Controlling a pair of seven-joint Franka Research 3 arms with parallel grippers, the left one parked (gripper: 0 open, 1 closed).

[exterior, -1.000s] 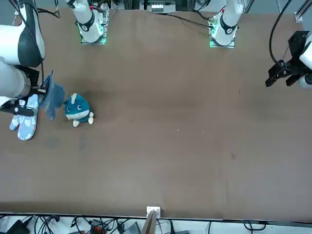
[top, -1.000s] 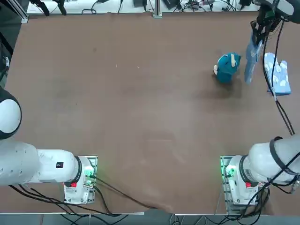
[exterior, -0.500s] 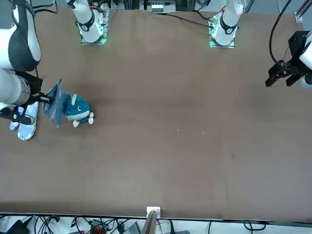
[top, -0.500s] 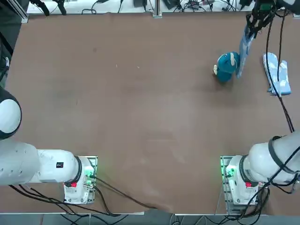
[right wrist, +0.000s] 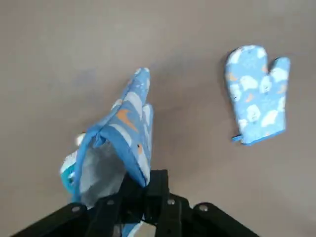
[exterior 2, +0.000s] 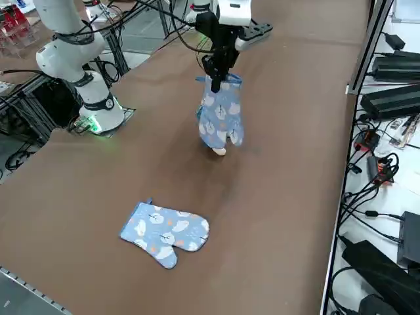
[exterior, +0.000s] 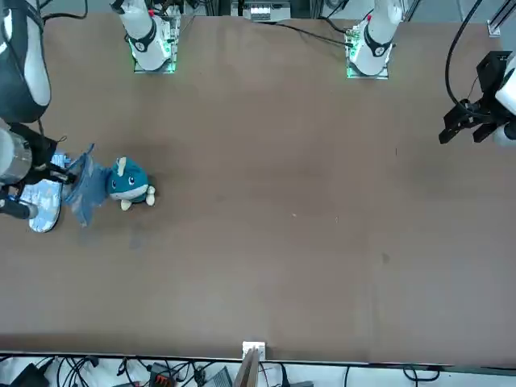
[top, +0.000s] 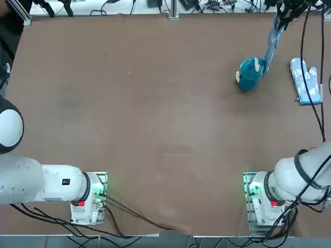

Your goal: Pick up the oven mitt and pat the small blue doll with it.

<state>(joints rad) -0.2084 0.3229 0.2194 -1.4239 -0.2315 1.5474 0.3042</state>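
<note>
One right gripper (right wrist: 148,182) clenched on the cuff of one patterned blue oven mitt (right wrist: 123,128), the mitt hung fingertips-down against one small blue doll (exterior: 129,182), the doll seated on one brown table (exterior: 266,218), a second matching mitt (exterior 2: 165,230) laid flat nearby.

The doll (exterior: 129,181) is teal-blue and cream; both mitts (exterior 2: 221,117) (exterior 2: 167,231) are blue, white-patterned.

Front view: the surface (exterior: 282,210) is unobstructed across the centre and right of the frame. At left, the hanging mitt (exterior: 87,189) and blue doll (exterior: 130,182) leave no visible gap between them.
</note>
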